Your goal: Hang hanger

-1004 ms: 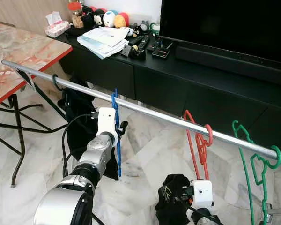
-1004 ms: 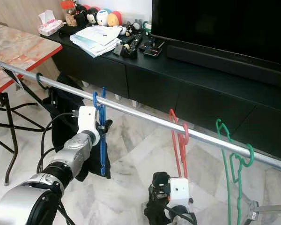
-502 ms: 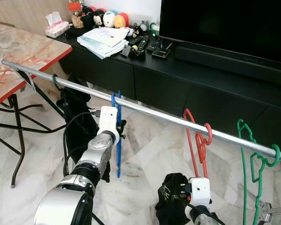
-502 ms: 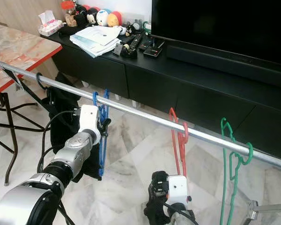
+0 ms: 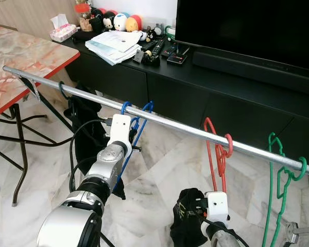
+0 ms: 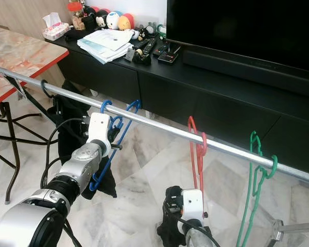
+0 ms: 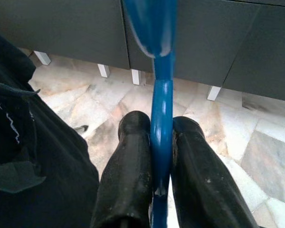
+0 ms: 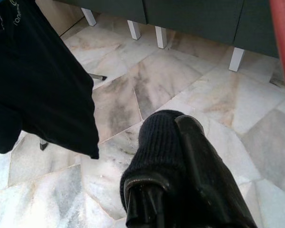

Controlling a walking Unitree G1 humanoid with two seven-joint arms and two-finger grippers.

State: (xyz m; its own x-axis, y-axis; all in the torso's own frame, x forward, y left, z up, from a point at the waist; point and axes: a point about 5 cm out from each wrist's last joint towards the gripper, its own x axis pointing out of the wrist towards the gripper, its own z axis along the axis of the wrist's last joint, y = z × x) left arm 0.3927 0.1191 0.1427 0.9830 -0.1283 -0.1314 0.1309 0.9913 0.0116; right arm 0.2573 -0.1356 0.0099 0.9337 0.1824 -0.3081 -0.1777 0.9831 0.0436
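A blue hanger hooks over the silver rail, turned at a slant. My left gripper is just below the rail and shut on the hanger's blue bar, which runs between the two black fingers. Further right on the rail hang a red hanger and a green hanger. My right gripper is low, under the red hanger, shut on a dark knit cloth.
A black garment hangs at the rail's left part. A marble-top folding table stands at the left. Behind the rail runs a low black TV cabinet with a television, papers and plush toys. Marble floor lies below.
The blue hanger has turned from edge-on to slanted, and its lower end swung left with my left gripper. The green hanger's lower part has swung a little to the left.
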